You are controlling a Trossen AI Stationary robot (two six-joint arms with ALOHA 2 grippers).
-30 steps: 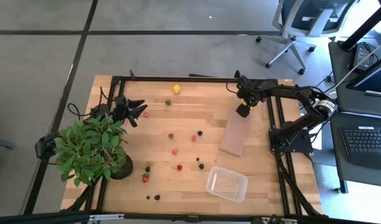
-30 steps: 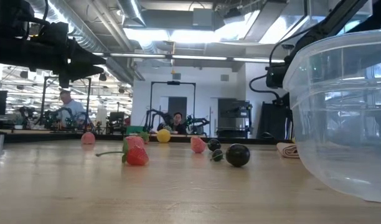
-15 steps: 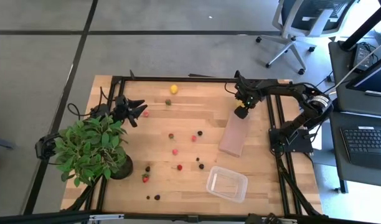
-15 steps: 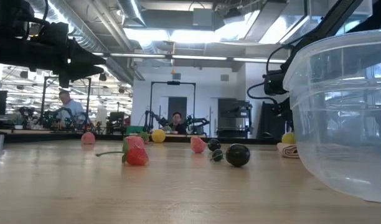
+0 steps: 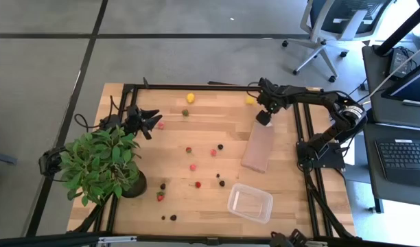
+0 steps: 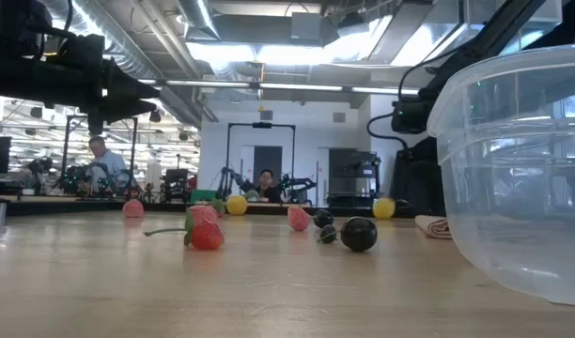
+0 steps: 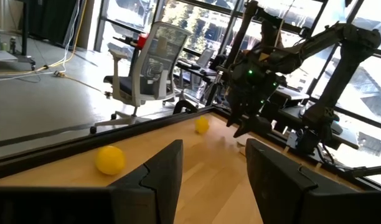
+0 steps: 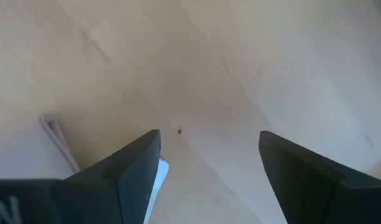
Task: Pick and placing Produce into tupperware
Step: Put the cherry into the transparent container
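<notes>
From above, the pale wooden slatted table (image 5: 210,137) carries scattered tiny red, dark and yellow fruit pieces (image 5: 193,167); the clear rectangular plastic tupperware (image 5: 250,203) sits empty near the front edge, beside a flat folded pink cloth (image 5: 259,147). The right gripper (image 5: 264,118) hangs at the cloth's far end, jaws released and empty. The left gripper (image 5: 152,123) waits by the leafy green potted plant (image 5: 100,165), jaws parted, holding nothing.

Low view: a workshop with ceiling ducts; seated people behind.

Wrist views: an office chair (image 7: 144,62); bare wood. No legible writing.
</notes>
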